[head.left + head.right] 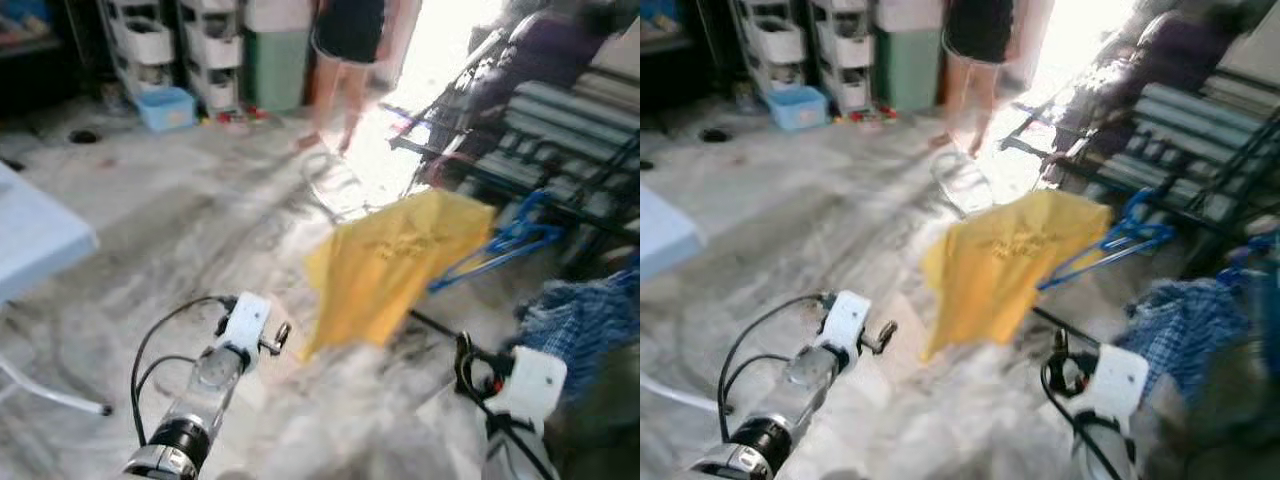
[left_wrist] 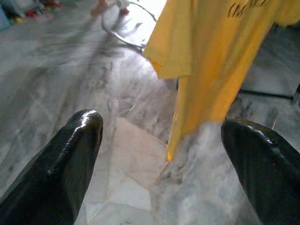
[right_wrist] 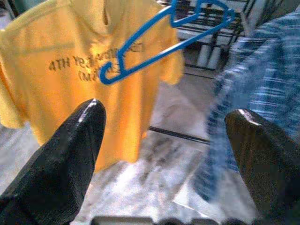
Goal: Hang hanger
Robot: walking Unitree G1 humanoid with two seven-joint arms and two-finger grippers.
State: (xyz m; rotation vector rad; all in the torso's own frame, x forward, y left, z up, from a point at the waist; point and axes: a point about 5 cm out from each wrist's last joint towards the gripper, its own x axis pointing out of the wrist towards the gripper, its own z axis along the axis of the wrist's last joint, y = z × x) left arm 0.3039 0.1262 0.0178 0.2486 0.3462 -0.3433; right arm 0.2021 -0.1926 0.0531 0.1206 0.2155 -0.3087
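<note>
On my left, the left gripper (image 2: 161, 140) has its 2 fingers spread wide with nothing between them, pointing at bare floor just short of the yellow shirt (image 1: 385, 265). That shirt hangs in the middle, ahead of both arms, its hem near the floor. Next to it on the right I see blue hangers (image 1: 505, 245) dangling off the drying rack (image 1: 560, 150), and a blue checked cloth (image 1: 585, 320) draped at the far right. The right gripper (image 3: 164, 145) is also wide open and empty, aimed at the shirt with a blue hanger (image 3: 159, 42) in front of it.

My read: neither hand holds a hanger, so the real work is either not begun or already finished; I can't tell which from here. If it is left to do, picking up a hanger and hooking it on the rack both remain.

The floor (image 1: 200, 220) is pale grey marbled stone. A white table edge (image 1: 35, 240) sits far left, white drawer units (image 1: 150, 40) and a blue tub (image 1: 165, 105) at the back, a person's legs (image 1: 340, 95) near bright daylight.
</note>
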